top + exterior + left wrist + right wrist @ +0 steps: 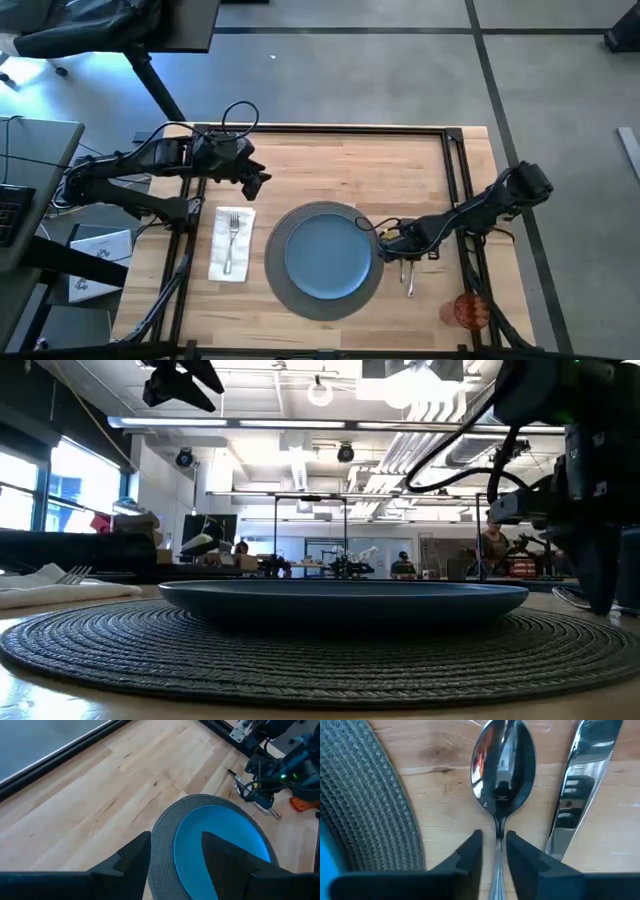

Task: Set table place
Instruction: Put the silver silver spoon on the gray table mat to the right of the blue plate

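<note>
Right gripper (494, 851) low on the worktop (330, 165) beside the mat (365, 795), jaws slightly apart around the spoon (503, 770) handle, knife (577, 785) just beside, left gripper (175, 855) jaws apart

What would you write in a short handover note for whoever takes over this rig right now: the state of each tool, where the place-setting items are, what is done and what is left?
Right tool: low on the table, right of the mat, fingers slightly apart around the spoon handle; the spoon lies flat.
Left tool: open, empty, raised above the table beyond the napkin.
Done: blue plate centred on the mat; fork on the napkin left of it; knife beside the spoon on the right.
Left: grip the spoon and move it toward the plate; the orange cup stands near the table's front right edge and may need placing.
</note>
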Controlling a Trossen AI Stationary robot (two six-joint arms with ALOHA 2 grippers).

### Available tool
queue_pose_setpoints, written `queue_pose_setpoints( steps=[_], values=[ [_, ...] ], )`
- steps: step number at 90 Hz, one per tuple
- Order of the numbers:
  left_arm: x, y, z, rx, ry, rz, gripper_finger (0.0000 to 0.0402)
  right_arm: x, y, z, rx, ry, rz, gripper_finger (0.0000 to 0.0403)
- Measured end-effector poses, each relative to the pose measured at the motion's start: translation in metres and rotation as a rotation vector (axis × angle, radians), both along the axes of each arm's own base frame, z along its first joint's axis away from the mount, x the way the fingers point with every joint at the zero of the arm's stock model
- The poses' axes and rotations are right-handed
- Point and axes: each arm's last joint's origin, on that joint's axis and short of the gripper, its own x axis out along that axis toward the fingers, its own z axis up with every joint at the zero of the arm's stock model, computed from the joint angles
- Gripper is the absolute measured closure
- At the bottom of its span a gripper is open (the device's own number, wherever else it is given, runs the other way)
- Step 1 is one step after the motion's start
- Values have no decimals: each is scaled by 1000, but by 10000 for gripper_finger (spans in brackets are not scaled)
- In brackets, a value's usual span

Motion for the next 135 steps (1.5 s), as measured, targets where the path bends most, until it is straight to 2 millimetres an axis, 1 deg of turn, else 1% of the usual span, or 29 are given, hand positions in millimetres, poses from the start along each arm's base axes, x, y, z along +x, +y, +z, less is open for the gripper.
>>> queue_pose_setpoints(
  steps=[4,8,14,26,36,49,65,77,87,113,118,124,135],
  values=[
    [0,0,0,0,0,-1,241,1,0,0,2,-5,1,386],
    [0,0,0,0,0,-1,241,0,0,-1,8,-1,-6,395],
    [0,0,0,0,0,-1,241,1,0,1,19,-7,-24,397],
    [0,0,0,0,1,-1,241,8,0,14,35,-37,-43,402],
    [0,0,0,0,0,-2,241,22,4,32,35,-117,-51,403],
    [0,0,0,1,1,-3,241,36,2,36,-1,-159,-60,403],
    [0,0,0,17,8,-20,241,49,-5,24,-18,-177,-59,403],
    [0,0,0,14,7,-27,241,55,-9,15,-17,-164,-46,403],
    [0,0,0,14,7,-26,241,61,-10,12,-2,-193,-40,403],
    [0,0,0,12,7,-27,241,64,-9,10,-3,-218,-16,402],
    [0,0,0,13,7,-27,241,64,-9,10,-4,-216,-16,397],
    [0,0,0,12,6,-26,241,63,-10,11,-5,-212,-16,382],
    [0,0,0,12,6,-24,241,57,-11,21,-14,-208,-2,335]
  ],
)
